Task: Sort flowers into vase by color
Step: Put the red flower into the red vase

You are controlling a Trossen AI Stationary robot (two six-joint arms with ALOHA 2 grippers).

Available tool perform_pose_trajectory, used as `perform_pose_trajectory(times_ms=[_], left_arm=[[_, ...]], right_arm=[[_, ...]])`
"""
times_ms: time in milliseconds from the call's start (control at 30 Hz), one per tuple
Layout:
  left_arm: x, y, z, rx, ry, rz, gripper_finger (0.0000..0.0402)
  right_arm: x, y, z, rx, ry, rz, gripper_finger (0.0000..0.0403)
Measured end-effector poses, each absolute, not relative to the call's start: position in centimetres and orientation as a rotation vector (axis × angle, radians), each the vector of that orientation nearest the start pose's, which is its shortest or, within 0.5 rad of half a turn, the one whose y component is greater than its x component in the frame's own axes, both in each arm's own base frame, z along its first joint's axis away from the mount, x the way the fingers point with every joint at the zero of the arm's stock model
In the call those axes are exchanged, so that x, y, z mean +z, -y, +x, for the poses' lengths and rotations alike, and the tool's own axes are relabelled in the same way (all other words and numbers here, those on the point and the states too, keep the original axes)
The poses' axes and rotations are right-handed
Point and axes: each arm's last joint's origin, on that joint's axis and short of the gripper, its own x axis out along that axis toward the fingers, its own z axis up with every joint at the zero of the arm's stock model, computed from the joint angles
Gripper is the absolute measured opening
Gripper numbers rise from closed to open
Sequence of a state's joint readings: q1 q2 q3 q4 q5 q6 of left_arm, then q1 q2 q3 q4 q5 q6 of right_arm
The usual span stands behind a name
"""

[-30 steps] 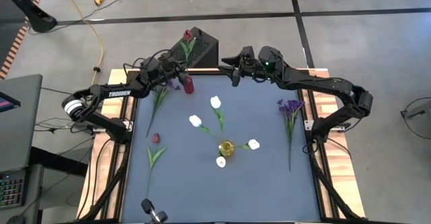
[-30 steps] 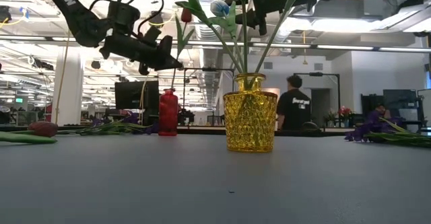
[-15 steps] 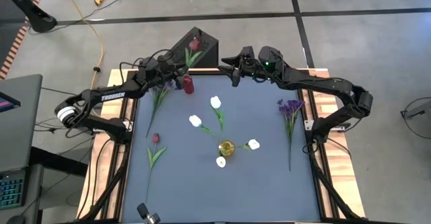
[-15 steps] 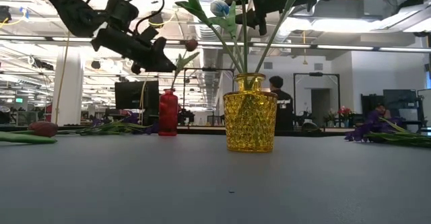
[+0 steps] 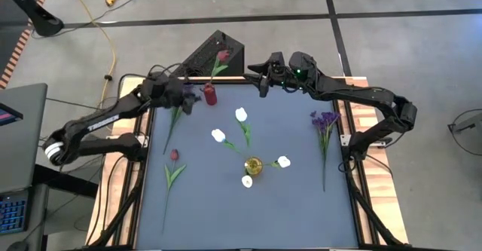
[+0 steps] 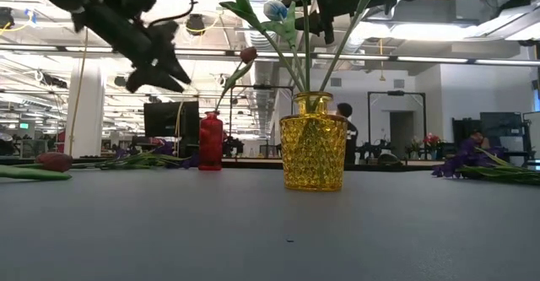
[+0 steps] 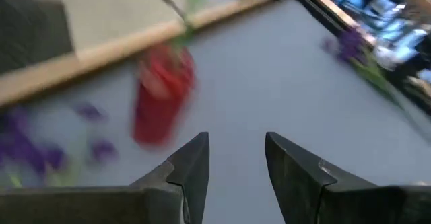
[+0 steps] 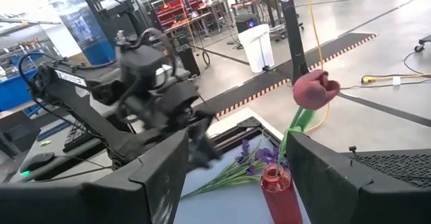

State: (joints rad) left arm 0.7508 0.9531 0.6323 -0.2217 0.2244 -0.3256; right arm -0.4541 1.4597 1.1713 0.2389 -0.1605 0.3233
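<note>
Release step | left gripper (image 7: 236, 160) sitting beside red vase (image 5: 210, 95), jaws parted, gripping nothing; dark red tulip (image 5: 223, 56) standing in it | I'm retreating clear of its stem; right gripper (image 5: 263, 83) waiting wide, empty

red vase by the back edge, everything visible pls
The red vase is a small, narrow, glossy bottle, possibly glass, standing upright on the table near its back edge. One dark red tulip on a green leafy stem stands in it, leaning away from the left hand. Nothing grips it; purple sprigs lie beside it.
</note>
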Motion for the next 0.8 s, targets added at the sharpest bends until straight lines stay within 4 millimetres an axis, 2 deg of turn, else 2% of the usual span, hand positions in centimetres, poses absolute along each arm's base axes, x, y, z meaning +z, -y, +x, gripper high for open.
perform_pose_trajectory(times_ms=[200,467,633,800], left_arm=[[24.7,-8.1,14.7,0.512,-0.55,-0.822,0.0133],[23.7,-1.9,14.4,0.568,-0.751,-1.065,0.0132],[22.3,1.8,14.4,0.649,-0.921,-1.141,0.0132],[21.0,3.8,14.4,0.774,-1.017,-1.132,0.0132]], right_arm=[[34.9,14.3,30.7,-0.289,-0.007,0.3,0.0276],[34.9,14.2,30.8,-0.264,-0.012,0.293,0.0276],[34.9,14.1,30.8,-0.26,-0.018,0.254,0.0276],[34.9,13.9,30.9,-0.255,-0.021,0.252,0.0276]])
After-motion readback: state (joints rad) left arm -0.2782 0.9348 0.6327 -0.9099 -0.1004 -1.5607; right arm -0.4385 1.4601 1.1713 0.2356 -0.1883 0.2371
